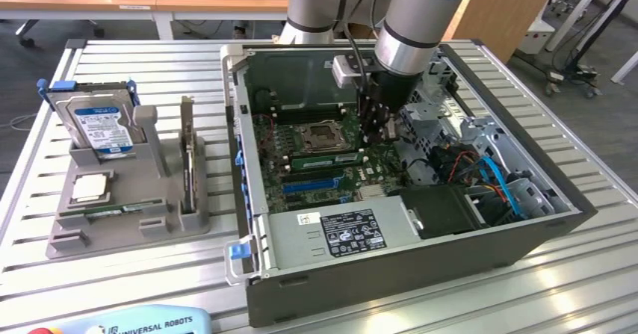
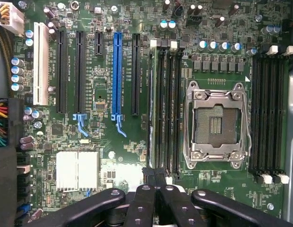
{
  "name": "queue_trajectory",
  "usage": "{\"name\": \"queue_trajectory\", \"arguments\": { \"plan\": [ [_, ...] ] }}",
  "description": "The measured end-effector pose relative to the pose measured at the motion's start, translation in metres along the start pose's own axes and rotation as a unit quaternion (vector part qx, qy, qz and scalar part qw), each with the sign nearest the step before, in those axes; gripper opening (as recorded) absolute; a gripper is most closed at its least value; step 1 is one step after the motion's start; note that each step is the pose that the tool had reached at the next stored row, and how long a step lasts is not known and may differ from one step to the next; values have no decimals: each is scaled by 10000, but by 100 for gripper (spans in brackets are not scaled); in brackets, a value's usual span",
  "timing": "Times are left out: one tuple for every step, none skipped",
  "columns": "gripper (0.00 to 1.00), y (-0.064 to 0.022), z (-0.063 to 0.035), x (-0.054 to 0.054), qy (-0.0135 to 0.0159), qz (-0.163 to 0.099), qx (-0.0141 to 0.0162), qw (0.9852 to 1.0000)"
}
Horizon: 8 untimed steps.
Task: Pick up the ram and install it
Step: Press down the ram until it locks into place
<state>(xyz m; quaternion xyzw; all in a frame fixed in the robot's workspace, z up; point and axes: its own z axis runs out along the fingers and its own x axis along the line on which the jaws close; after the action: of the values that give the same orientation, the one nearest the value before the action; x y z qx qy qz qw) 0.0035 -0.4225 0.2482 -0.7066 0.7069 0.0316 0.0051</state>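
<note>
Slatted table (image 1: 578, 274), open computer case (image 1: 399, 274). Gripper (image 2: 154, 176) pressed together over memory slots (image 2: 164, 109) beside processor socket (image 2: 216, 124); ram (image 1: 321, 158) seemingly slotted. Install step; seating likely needs firm downward press.

The holder (image 1: 130, 226) with the hard drive (image 1: 100, 125) stands on the table (image 1: 35, 199) at the exterior view's left of the computer case (image 1: 399, 267), the gripper (image 1: 383, 135) above its motherboard (image 1: 334, 175).
</note>
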Motion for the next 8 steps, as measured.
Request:
{"name": "queue_trajectory", "arguments": {
  "plan": [
    [10, -9, 0, 0, 0, -1, 0, 10000],
    [10, -28, 1, 0, 0, -1, 0, 10000],
    [10, -45, 1, 0, -1, 0, 0, 10000],
    [10, -55, 1, 0, -1, 0, 0, 10000],
    [10, -56, 1, 0, -1, 0, 0, 10000],
    [10, -56, 1, 0, -1, 0, 0, 10000],
    [10, -56, 1, 0, -1, 0, 0, 10000],
    [10, -57, 7, 0, -3, 0, 1, 10000]
  ]
}}
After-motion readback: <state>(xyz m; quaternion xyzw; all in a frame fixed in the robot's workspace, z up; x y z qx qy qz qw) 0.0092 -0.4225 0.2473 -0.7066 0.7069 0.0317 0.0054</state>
